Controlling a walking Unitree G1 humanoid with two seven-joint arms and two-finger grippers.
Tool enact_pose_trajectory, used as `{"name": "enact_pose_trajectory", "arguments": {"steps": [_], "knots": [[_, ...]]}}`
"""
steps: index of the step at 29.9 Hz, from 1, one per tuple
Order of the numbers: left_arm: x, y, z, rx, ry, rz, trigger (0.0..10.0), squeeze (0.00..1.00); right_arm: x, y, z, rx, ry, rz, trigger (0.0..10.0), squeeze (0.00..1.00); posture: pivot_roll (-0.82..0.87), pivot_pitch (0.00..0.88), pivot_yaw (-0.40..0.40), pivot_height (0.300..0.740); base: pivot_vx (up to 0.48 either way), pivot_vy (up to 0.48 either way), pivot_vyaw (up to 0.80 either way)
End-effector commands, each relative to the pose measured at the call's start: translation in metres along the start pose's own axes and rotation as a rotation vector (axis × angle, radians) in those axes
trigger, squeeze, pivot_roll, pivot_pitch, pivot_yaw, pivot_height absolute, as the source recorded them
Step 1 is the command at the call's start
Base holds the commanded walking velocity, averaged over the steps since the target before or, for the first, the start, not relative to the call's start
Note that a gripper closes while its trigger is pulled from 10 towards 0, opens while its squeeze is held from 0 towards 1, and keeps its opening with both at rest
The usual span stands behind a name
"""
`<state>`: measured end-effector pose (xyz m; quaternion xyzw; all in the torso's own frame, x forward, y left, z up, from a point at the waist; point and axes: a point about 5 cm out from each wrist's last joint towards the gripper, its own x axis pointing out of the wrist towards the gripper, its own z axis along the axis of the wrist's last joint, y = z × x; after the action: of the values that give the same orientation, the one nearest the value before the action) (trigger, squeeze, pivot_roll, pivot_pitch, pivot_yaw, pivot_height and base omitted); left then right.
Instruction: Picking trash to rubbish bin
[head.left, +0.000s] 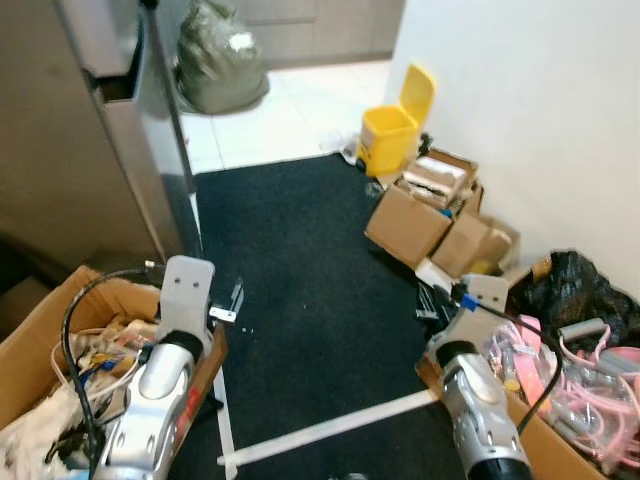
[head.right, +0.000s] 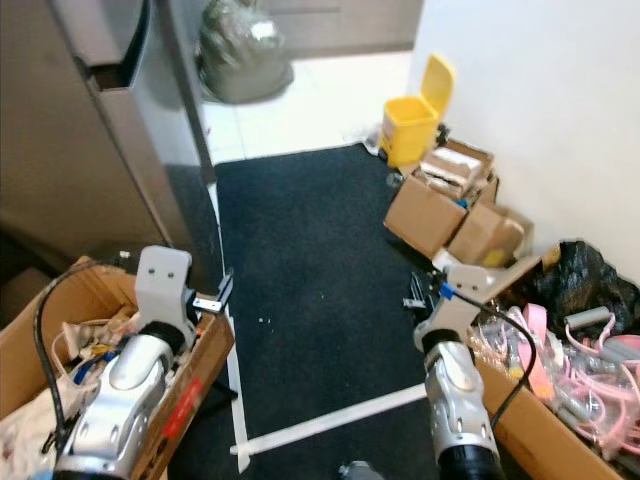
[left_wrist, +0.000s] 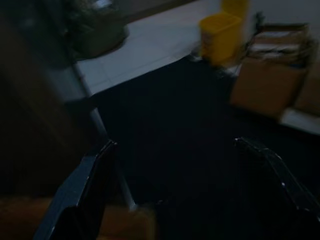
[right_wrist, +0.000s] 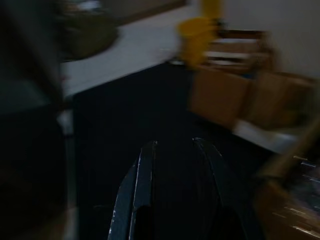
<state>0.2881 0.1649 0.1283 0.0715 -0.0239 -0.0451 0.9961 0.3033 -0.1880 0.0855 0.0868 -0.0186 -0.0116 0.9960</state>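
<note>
Ahead, the yellow rubbish bin (head.left: 390, 137) stands upright, lid raised; left end effector (left_wrist: 175, 165) wide, right end effector (right_wrist: 175, 165) narrow.

yellow rubbish bin (head.left: 393, 128) with lid up, black carpet (head.left: 300, 270), white tape line (head.left: 330, 428) across it, brown cardboard boxes (head.left: 425, 215), grey-green bag (head.left: 215, 60), pale floor tiles (head.left: 290, 110), black bag (head.left: 570, 285), pink plastic clutter (head.left: 590, 385), silver arms, white wall (head.left: 530, 100)

The yellow bin (head.left: 391, 134) stood upright against the white wall at the dark mat's far corner, its hinged lid (head.left: 418, 88) tipped open, just beside cardboard boxes.
</note>
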Motion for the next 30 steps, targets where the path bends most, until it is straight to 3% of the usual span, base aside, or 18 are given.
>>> {"name": "enact_pose_trajectory", "arguments": {"steps": [1,11,17,30], "knots": [[-0.0022,0.0050,-0.0074,-0.004,0.033,0.018,10.0,0.00,-0.0019,-0.0024,-0.0008,-0.002,0.000,-0.014,10.0,0.00,0.07,0.128,0.016,0.740,0.000,0.000,-0.80],[-0.0042,0.0038,-0.0096,-0.019,0.040,0.029,10.0,0.00,-0.0004,-0.0005,-0.0006,-0.001,0.006,-0.003,10.0,0.00,0.06,0.117,0.004,0.740,0.000,0.000,-0.80],[-0.0080,0.0101,-0.0104,-0.088,0.046,0.089,10.0,0.00,-0.0002,-0.0003,-0.0015,-0.004,0.012,0.001,10.0,0.00,0.07,0.126,0.000,0.740,0.000,0.000,-0.80],[-0.0078,0.0070,-0.0149,-0.050,0.070,0.062,10.0,0.00,-0.0015,-0.0022,-0.0023,-0.008,0.019,-0.008,10.0,0.00,0.07,0.132,0.000,0.740,0.000,0.000,-0.80]]}}
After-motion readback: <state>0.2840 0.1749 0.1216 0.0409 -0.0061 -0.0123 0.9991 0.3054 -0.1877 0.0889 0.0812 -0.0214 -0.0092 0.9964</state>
